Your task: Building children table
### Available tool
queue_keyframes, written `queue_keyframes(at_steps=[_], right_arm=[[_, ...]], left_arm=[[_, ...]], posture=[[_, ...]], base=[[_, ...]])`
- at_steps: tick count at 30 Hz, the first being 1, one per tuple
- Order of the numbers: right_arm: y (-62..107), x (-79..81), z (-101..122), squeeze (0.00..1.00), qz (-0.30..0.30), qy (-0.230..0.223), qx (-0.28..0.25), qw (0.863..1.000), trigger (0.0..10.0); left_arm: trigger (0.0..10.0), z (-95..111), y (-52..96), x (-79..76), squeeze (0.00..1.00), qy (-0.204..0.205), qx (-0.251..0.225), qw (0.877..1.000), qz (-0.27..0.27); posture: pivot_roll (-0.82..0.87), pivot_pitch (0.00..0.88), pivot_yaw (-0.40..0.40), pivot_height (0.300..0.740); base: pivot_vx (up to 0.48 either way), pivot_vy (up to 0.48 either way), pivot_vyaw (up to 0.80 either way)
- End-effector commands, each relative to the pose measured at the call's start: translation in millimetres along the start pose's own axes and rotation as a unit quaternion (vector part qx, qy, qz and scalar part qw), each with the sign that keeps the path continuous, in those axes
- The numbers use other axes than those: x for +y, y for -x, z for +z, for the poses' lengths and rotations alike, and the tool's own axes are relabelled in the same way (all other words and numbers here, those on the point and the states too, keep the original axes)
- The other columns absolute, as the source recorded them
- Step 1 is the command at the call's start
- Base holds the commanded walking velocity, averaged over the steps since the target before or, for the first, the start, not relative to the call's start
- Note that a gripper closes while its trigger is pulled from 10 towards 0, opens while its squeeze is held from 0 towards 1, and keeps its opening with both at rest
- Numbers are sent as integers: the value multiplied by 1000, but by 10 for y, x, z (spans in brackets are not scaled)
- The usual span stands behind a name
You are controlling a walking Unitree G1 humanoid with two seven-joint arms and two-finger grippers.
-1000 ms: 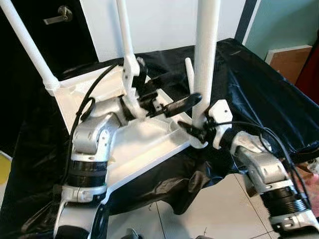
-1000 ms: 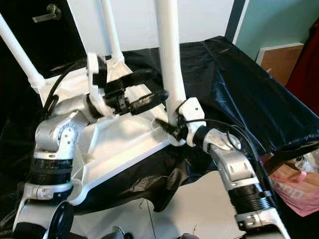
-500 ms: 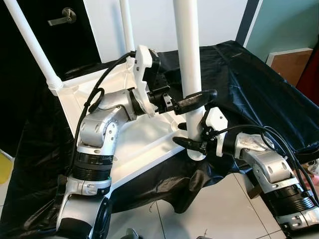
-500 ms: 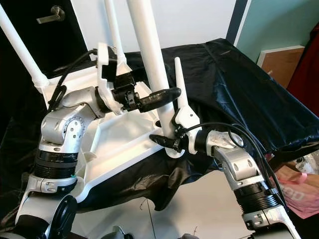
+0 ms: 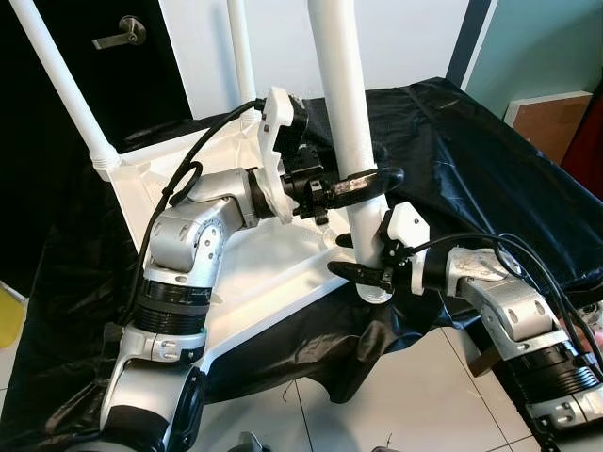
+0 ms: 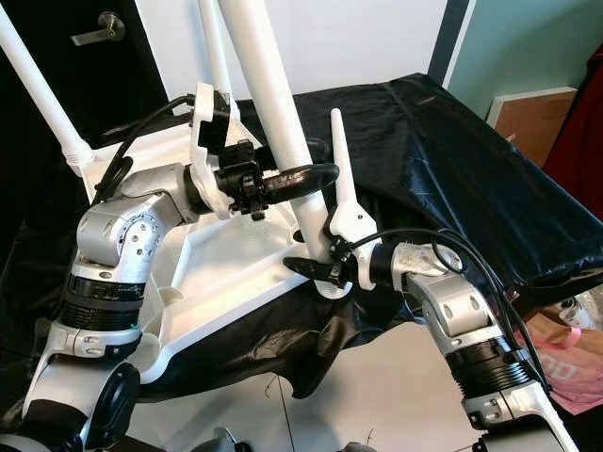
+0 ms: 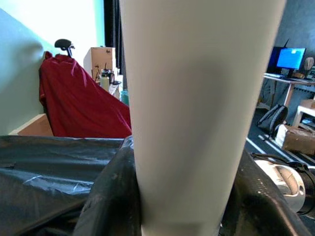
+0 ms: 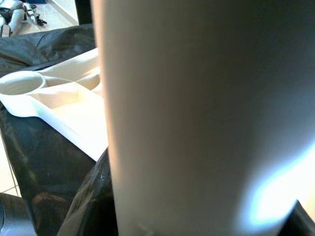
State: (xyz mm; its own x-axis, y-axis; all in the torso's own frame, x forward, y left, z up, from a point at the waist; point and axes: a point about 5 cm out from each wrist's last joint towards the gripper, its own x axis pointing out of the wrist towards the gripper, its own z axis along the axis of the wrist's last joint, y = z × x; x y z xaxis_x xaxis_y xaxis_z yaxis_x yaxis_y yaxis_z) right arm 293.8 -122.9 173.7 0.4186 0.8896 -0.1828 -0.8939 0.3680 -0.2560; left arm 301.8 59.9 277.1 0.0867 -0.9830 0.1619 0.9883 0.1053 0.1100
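Note:
A white children's table top (image 5: 254,273) lies upside down on a black-covered surface. A long white table leg (image 5: 339,85) is held in the air, leaning a little to the left at the top. My left gripper (image 5: 377,179) is shut on this leg at mid-height, its black fingers wrapped around it. Lower down, my right gripper (image 5: 344,256) is shut on the same leg just above its free lower end. The leg (image 7: 197,113) is close up between the fingers in the left wrist view, and the leg (image 8: 197,118) likewise in the right wrist view.
Two other white legs stand up from the top, one at the far left corner (image 5: 61,89) and one at the back (image 5: 240,52). The black sheet (image 5: 471,160) drapes over the edges. A brown board (image 5: 542,118) leans at the right, tiled floor (image 5: 415,377) lies below, and a dark door (image 5: 118,33) is behind.
The left gripper has moved to the leg and closed around it. The leg's top has swung to the left. The right gripper has stayed at the leg's base.

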Motion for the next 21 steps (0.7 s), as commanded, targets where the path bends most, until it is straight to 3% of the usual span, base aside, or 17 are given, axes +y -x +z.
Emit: queue_keyframes(at_steps=[1, 8, 9, 11, 12, 18, 21], right_arm=[[-1, -21, 32, 0, -6, 11, -6, 1000, 10000], [-12, -29, 26, 0, -23, 8, -10, 1000, 10000], [-18, -50, 26, 0, -40, 4, -14, 999, 10000], [-25, -74, 25, 0, -59, 0, -17, 998, 10000], [-29, -84, 34, 1000, -69, -6, -25, 997, 10000], [-52, -79, 64, 1000, -90, -10, -44, 995, 10000], [-95, -71, 69, 1000, -116, -13, -54, 992, 10000]], left_arm=[[0, 9, -9, 14, 0, -3, 13, 1000, 2], [0, 25, 0, 22, 0, -3, 15, 1000, 14], [10000, 28, -8, 49, 0, -9, 23, 999, 32], [10000, 31, -18, 80, 0, -17, 31, 998, 54], [10000, 44, -21, 108, 0, -14, 36, 997, 71], [10000, 100, -17, 226, 0, -13, 46, 989, 138], [10000, 164, 29, 355, 0, -8, 46, 978, 204]], posture=[[-88, 0, 23, 740], [-91, 0, 24, 740], [-94, 0, 25, 740], [-94, 0, 25, 740], [-96, 0, 27, 740], [-99, 0, 29, 740], [-105, 0, 35, 740]], base=[[0, 0, 0], [0, 0, 0], [0, 0, 0], [0, 0, 0], [0, 0, 0], [0, 0, 0], [0, 0, 0]])
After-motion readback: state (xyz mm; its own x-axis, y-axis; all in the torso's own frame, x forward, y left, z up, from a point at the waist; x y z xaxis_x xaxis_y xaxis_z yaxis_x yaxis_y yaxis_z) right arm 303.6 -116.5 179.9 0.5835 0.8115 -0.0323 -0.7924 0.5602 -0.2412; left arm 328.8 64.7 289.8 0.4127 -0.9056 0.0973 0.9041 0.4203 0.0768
